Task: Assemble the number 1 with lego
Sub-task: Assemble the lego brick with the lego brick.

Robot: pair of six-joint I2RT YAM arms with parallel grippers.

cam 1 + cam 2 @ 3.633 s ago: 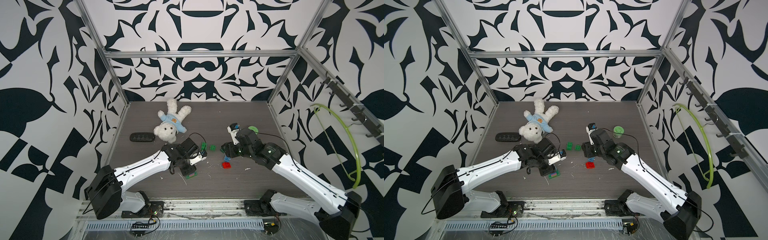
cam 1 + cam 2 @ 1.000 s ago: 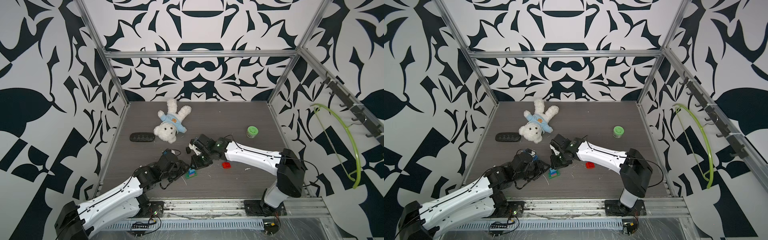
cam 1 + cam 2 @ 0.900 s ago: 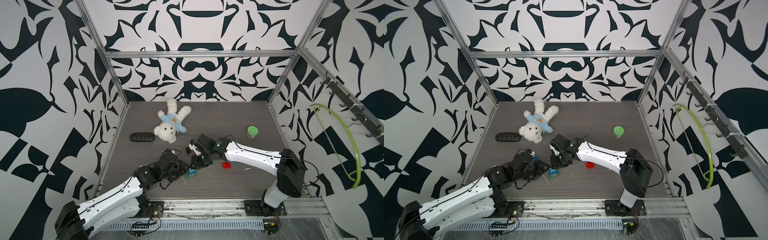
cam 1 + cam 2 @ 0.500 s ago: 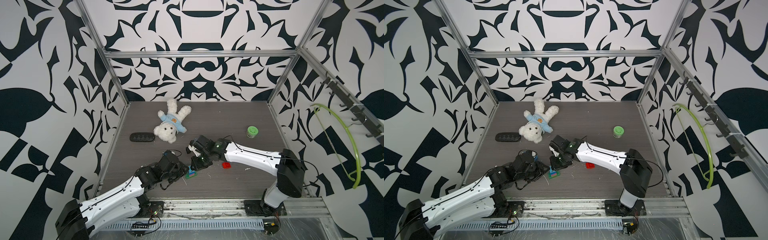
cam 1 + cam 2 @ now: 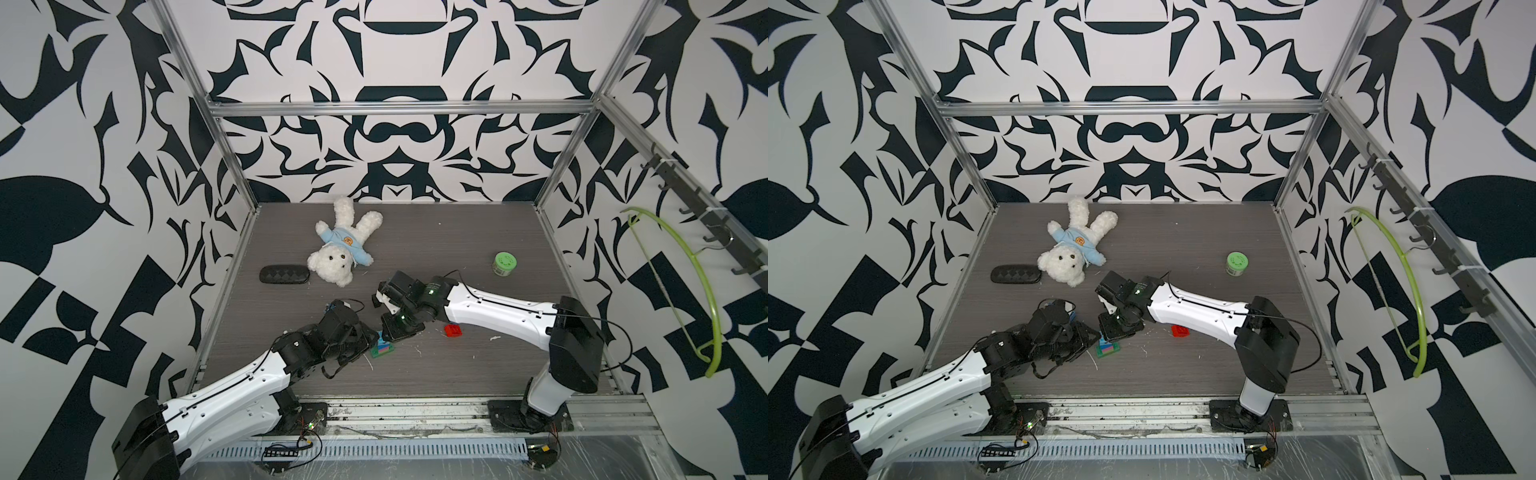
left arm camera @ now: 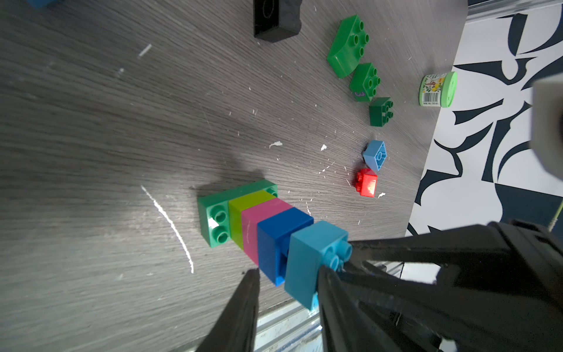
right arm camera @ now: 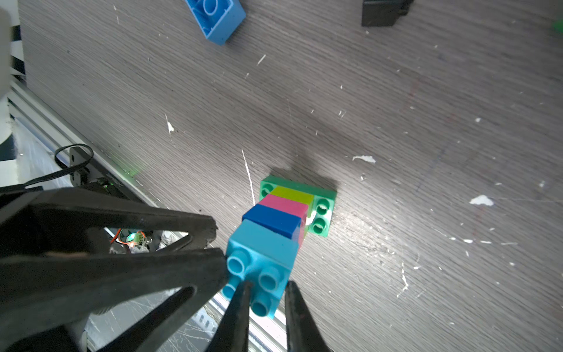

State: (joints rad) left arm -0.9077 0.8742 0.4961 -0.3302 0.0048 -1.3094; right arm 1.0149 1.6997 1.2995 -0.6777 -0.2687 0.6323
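The lego stack (image 5: 383, 348) (image 5: 1108, 348) stands on the table: a green base (image 6: 214, 219), then lime, pink and blue bricks, with a light blue brick (image 7: 262, 247) on top, slightly askew. My left gripper (image 6: 289, 271) (image 5: 374, 336) reaches in from the side, part open around the stack's upper bricks. From above, my right gripper (image 7: 268, 285) (image 5: 387, 337) is shut on the light blue brick's studded top. Loose lego lies nearby: a red brick (image 5: 453, 330) (image 6: 365, 183), a light blue one (image 6: 376, 154), green ones (image 6: 348, 45) and a black one (image 6: 275, 18).
A green-lidded jar (image 5: 505, 264) stands at the back right. A white teddy bear (image 5: 343, 249) and a black case (image 5: 284, 274) lie at the back left. The table's front rail runs just behind the stack in the wrist views. A green hanger (image 5: 685, 291) hangs on the right wall.
The right gripper has closed on the top of the stack over the last second. The left arm edged toward it. The stack has stayed in place.
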